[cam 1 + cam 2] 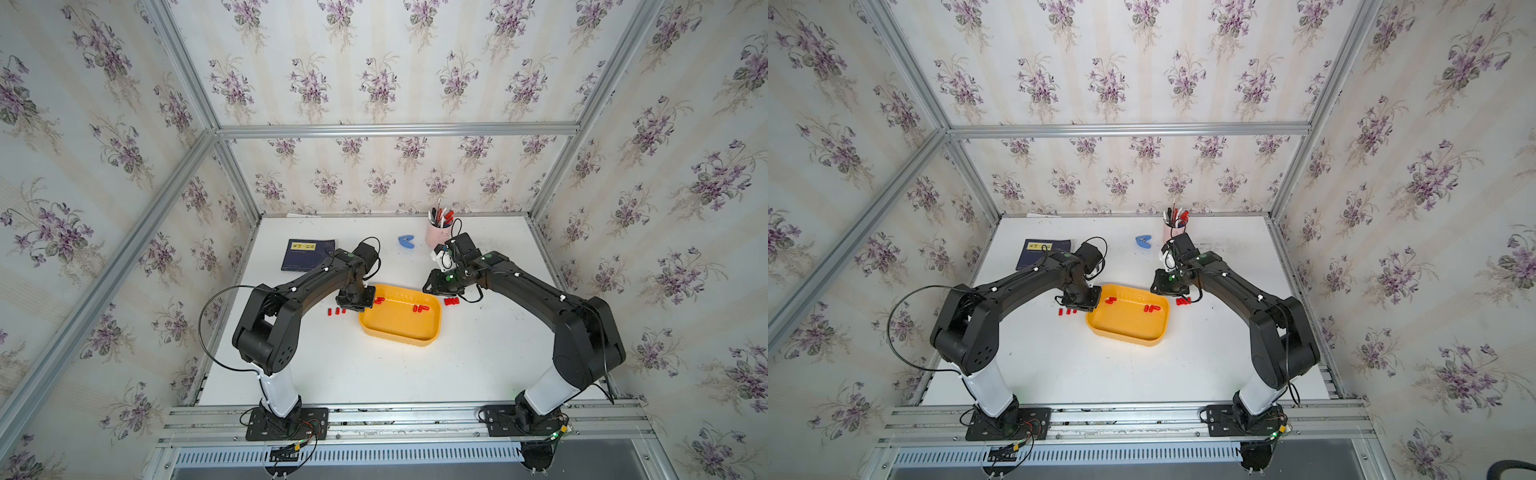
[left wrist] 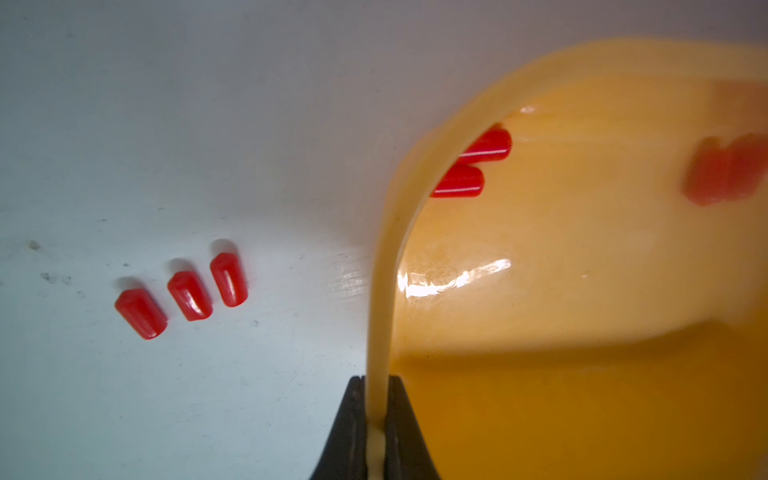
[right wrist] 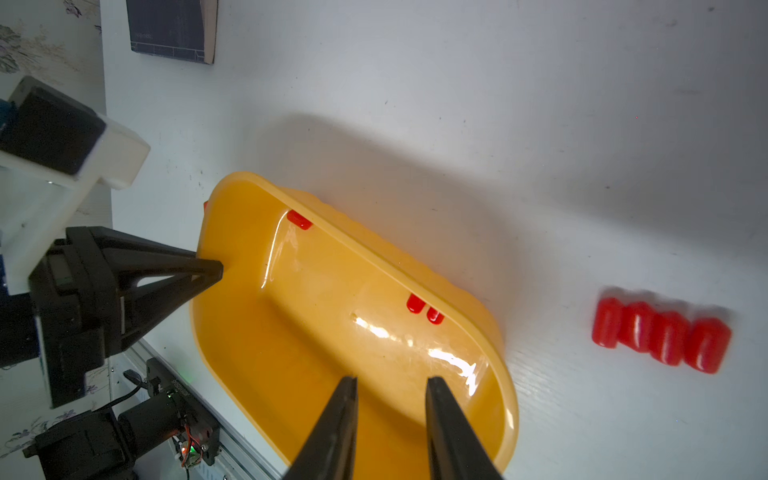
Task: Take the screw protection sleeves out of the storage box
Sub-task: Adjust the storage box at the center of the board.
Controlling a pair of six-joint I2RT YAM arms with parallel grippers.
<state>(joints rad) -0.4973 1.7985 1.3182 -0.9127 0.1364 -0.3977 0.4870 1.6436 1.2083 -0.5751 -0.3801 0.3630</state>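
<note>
1. Plainly, the left gripper (image 2: 376,382) is not free to pick. Its jaws are clamped on the rim of the storage box (image 1: 399,326) at the far left corner, and I judge it is steadying the box.
2. The right gripper (image 3: 390,382) is the free one. Its fingers stand a little apart with nothing between them, and it hangs over the right end of the box.
3. Some screw protection sleeves are out already. Three loose sleeves (image 1: 336,311) lie on the table just left of the box, and a row of four (image 1: 451,301) lies just right of it.
4. Two groups remain inside. A small cluster (image 1: 420,308) sits by the far wall, right of the middle. A corner pair (image 1: 379,300) is tucked in the far left corner, just beside the clamped rim.
5. From the right fingertips the cluster lies a short way below, along the far wall. The corner pair is well beyond it, so the right arm is the nearer one and the cluster is its likely next pick.
6. In both top views the cluster's sleeves do not look parallel: one seems to lie left to right and another seems turned, though they are too small to be sure. The fingers will probably need to turn so they close across a sleeve's short width, and the far wall leaves little room beside it.
</note>
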